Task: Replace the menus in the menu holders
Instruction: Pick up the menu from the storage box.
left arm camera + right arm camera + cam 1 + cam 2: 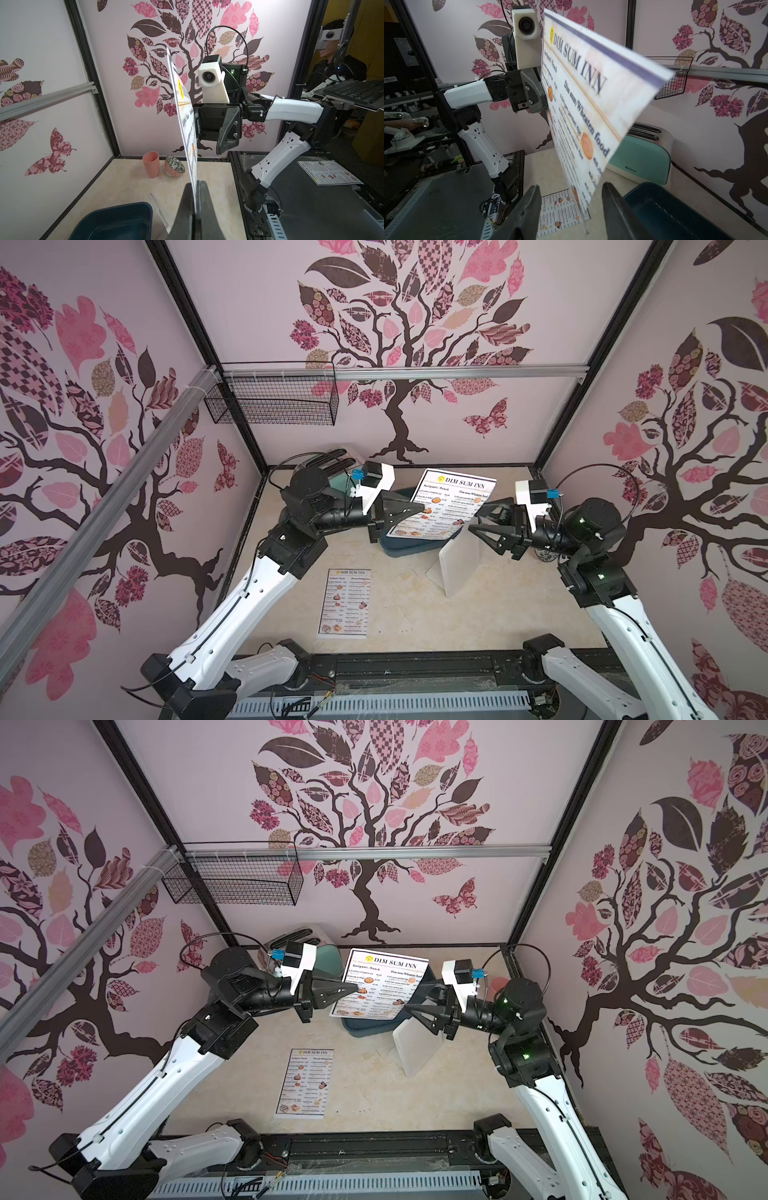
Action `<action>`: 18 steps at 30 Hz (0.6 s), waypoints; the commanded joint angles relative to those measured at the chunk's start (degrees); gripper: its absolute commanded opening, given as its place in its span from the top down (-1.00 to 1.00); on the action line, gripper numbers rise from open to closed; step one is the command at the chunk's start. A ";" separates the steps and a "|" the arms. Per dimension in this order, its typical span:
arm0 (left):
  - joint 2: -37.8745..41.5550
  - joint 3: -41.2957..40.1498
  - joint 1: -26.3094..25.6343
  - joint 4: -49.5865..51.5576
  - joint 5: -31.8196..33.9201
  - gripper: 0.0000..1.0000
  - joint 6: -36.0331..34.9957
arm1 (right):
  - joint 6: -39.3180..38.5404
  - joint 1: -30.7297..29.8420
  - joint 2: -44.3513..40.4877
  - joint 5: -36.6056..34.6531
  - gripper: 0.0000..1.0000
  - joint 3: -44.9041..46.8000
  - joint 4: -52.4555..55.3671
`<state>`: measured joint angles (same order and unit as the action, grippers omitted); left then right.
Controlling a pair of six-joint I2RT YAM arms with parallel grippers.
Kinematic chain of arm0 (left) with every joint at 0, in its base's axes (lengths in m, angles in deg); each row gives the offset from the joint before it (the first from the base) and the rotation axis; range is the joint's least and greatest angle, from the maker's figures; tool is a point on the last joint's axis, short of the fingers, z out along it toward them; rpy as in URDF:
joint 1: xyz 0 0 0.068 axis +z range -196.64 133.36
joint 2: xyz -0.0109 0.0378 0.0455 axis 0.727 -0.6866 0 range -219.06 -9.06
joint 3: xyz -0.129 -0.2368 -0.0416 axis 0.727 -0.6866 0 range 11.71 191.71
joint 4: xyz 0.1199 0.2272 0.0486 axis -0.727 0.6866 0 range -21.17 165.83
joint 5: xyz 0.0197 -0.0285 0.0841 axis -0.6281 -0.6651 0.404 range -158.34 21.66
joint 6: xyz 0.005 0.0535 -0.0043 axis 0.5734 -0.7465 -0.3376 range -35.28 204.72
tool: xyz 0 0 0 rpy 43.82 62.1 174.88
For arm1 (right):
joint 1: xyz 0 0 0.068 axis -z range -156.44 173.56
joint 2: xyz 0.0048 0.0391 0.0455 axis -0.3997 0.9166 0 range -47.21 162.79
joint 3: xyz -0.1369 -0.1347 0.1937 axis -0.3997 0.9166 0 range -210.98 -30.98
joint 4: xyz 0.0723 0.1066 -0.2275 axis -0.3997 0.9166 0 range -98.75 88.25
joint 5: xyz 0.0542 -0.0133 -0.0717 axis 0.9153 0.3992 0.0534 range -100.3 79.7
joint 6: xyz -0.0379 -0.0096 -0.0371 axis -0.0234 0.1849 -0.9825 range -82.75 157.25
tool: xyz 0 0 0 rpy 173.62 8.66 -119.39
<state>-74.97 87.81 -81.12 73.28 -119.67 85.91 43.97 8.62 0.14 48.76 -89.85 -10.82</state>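
Tabletop, tub beside menu holder, left fingers pinching menu, right fingers parted

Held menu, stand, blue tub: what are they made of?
Held menu: thin paper, matte print; it bows in the left pincer.
Stand: probably rigid plastic, smooth white, clear edge.
Tub: moulded plastic, dark blue, slight sheen.

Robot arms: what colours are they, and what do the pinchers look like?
The left arm and right arm have white shells and black joints. The left gripper and right gripper each have two black, pointed, triangular fingers. Each carries a white camera block and a thin looping black cable.
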 commanded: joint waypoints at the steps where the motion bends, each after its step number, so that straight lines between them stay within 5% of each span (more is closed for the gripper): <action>1: -0.40 0.11 0.03 -1.91 -1.45 1.00 1.87 | 2.15 -0.17 0.15 2.74 0.07 -2.02 -4.11; 18: -1.14 -0.86 -0.68 -2.98 -0.03 1.00 3.73 | 4.11 -0.27 1.51 4.33 0.84 -2.21 -8.26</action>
<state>-75.77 87.43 -81.62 71.00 -120.07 89.26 47.32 8.62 1.67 52.11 -90.20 -16.91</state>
